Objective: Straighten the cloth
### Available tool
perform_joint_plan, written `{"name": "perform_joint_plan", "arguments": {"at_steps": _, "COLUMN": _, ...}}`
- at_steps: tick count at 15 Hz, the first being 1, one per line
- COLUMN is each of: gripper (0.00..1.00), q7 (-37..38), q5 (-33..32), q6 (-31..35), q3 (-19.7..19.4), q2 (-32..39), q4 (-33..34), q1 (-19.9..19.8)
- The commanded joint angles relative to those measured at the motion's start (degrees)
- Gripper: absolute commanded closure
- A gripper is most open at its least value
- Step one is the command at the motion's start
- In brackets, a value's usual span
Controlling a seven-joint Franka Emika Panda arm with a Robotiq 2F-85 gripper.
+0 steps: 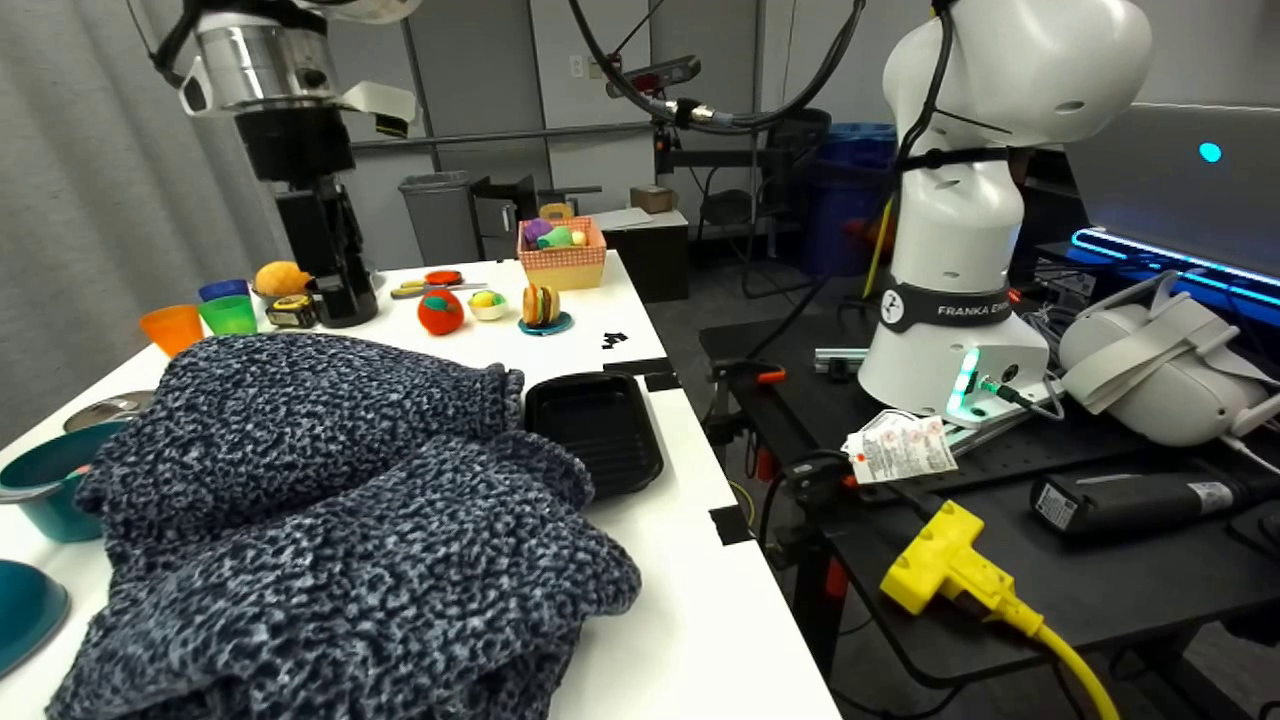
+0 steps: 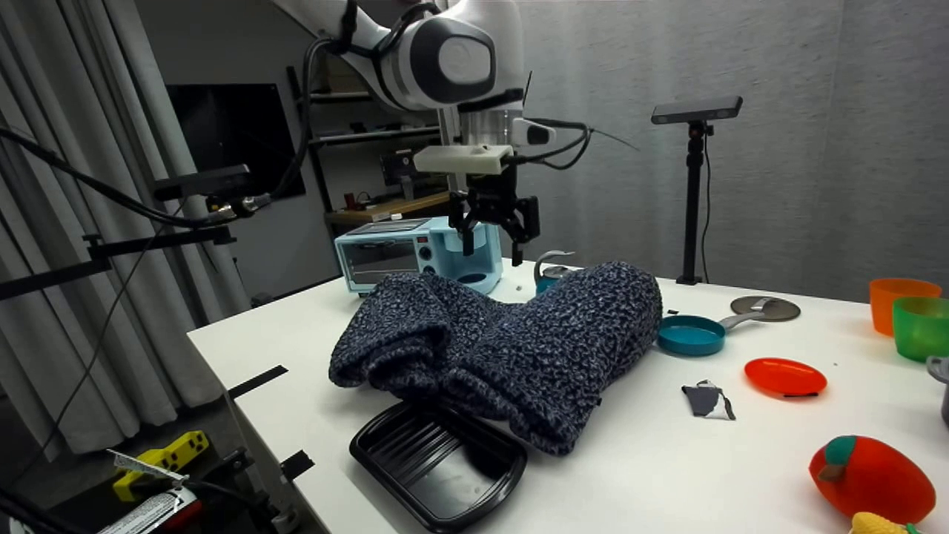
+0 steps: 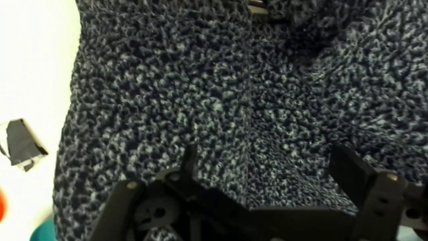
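The cloth [image 1: 380, 570] is a large, thick, dark navy fabric with fine white speckles. It lies rumpled on the white table, with raised folds and a valley between two humps in an exterior view [image 2: 563, 334]. In the wrist view the cloth [image 3: 143, 100] fills most of the picture, with a deep dark fold at upper right. My gripper [image 2: 492, 248] is open and empty, with its fingers pointing down above the cloth. In the wrist view the gripper's fingertips [image 3: 263, 149] stand wide apart with cloth beneath them. The gripper [image 1: 345, 300] also shows beyond the cloth in an exterior view.
A black tray [image 2: 445, 475] touches or lies close to the cloth's edge. A light blue toaster oven [image 2: 415, 256], a teal pan [image 2: 691, 335], a red plate [image 2: 786, 377] and a teal pot [image 1: 65, 490] stand around it. A camera stand [image 2: 693, 200] rises behind.
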Motion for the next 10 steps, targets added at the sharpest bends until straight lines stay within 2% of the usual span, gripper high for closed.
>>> {"name": "perform_joint_plan", "arguments": {"at_steps": 1, "gripper": 0.0, "q7": 0.0, "q5": 1.6, "q6": -1.1, "q3": 0.2, "q2": 3.4, "q4": 0.2, "q1": -1.3}}
{"name": "perform_joint_plan", "arguments": {"at_steps": 10, "gripper": 0.0, "q7": 3.9, "q5": -0.8, "q6": -0.8, "q3": -3.3, "q2": 12.6, "q4": 7.0, "q1": -4.4}}
